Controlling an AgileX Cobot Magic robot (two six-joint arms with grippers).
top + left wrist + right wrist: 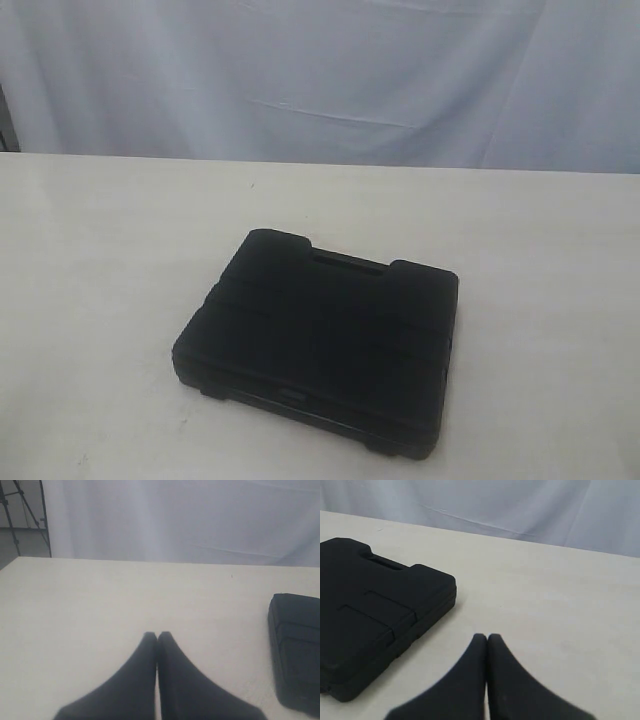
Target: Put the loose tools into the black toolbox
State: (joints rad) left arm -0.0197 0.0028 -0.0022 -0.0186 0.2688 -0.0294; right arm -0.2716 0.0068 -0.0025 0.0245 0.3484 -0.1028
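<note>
The black toolbox [320,340] lies flat and closed on the pale table, its handle slot toward the back. No loose tools show in any view. My left gripper [157,636] is shut with nothing between its fingertips, over bare table, and the toolbox [296,650] lies off to one side of it. My right gripper [487,638] is also shut and empty, hovering over the table a short way from the toolbox's [375,610] corner. Neither gripper appears in the exterior view.
A pale table [100,300] stretches around the case, with a white cloth backdrop [330,70] behind its far edge. A dark metal stand [25,510] rises beyond the table's corner in the left wrist view.
</note>
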